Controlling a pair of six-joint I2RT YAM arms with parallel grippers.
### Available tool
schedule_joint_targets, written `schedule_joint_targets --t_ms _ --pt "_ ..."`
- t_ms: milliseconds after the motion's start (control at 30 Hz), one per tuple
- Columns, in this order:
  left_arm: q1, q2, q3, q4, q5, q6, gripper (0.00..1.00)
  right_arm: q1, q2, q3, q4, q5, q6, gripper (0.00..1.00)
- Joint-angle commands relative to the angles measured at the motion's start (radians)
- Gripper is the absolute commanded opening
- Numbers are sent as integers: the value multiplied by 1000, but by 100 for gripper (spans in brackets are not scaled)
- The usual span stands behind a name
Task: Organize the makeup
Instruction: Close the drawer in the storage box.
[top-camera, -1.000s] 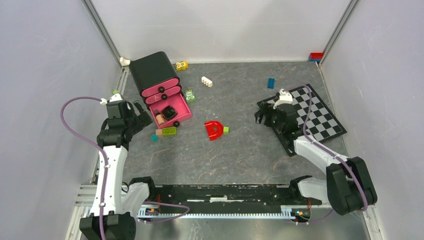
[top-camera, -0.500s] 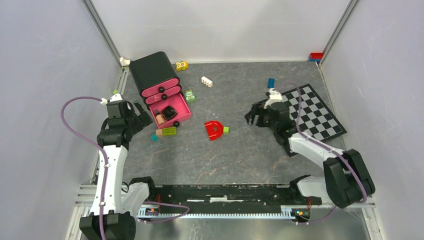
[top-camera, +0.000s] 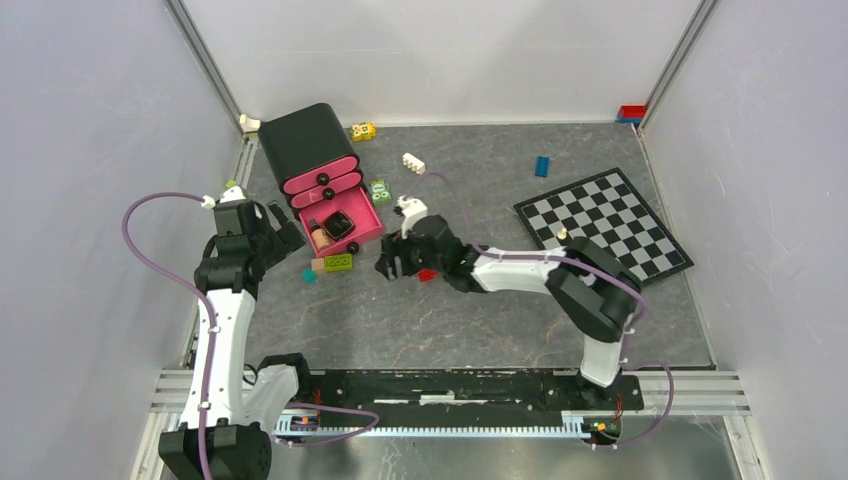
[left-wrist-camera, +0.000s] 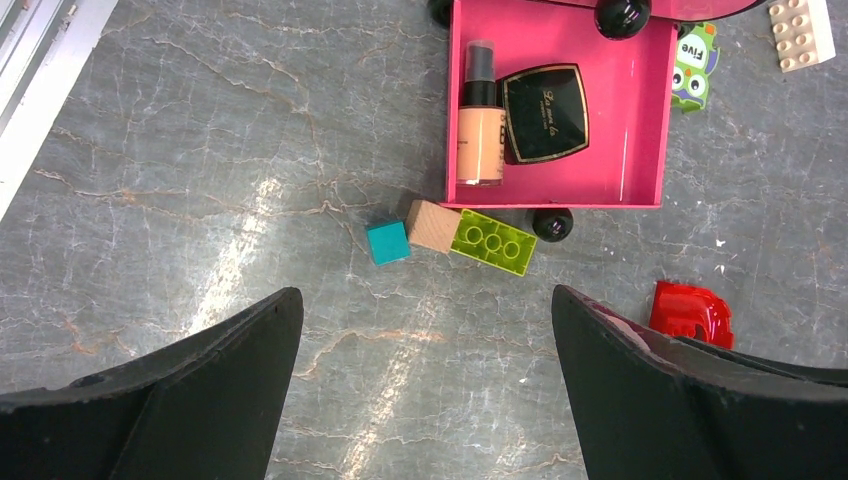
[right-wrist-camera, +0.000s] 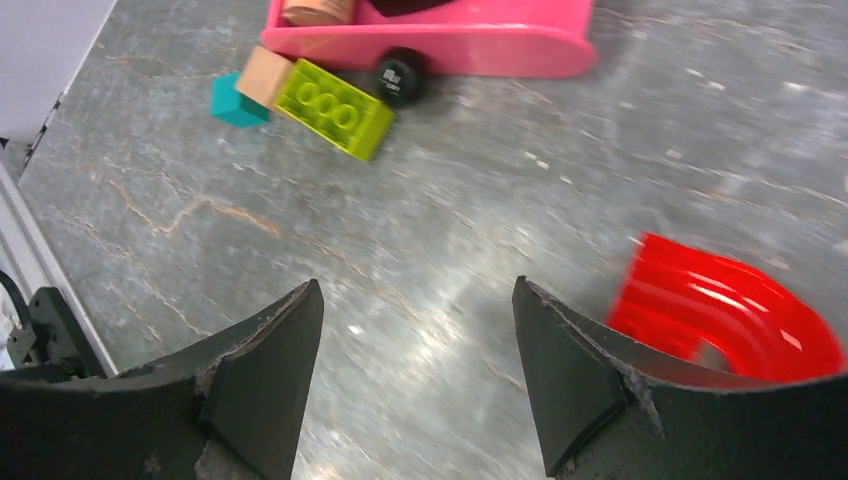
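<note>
Beige bottle (left-wrist-camera: 480, 130) and black compact (left-wrist-camera: 545, 112) are seen stowed in the pink drawer (left-wrist-camera: 640, 130), drawn out near the table's far-left corner for filling, while left end effector (left-wrist-camera: 425, 292) and right end effector (right-wrist-camera: 415, 295) are held open, empty.

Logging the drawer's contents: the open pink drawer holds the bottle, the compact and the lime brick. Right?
No. The lime brick lies on the table outside the drawer; only the bottle and compact are inside, as the left wrist view shows.
</note>
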Motion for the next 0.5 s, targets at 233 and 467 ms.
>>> schedule_joint_targets --t_ms 233,467 --pt "7 -10 -3 35 8 9 100 63 219 240 36 115 65 75" --pt "8 -10 -1 36 15 9 100 62 303 322 52 111 56 74"
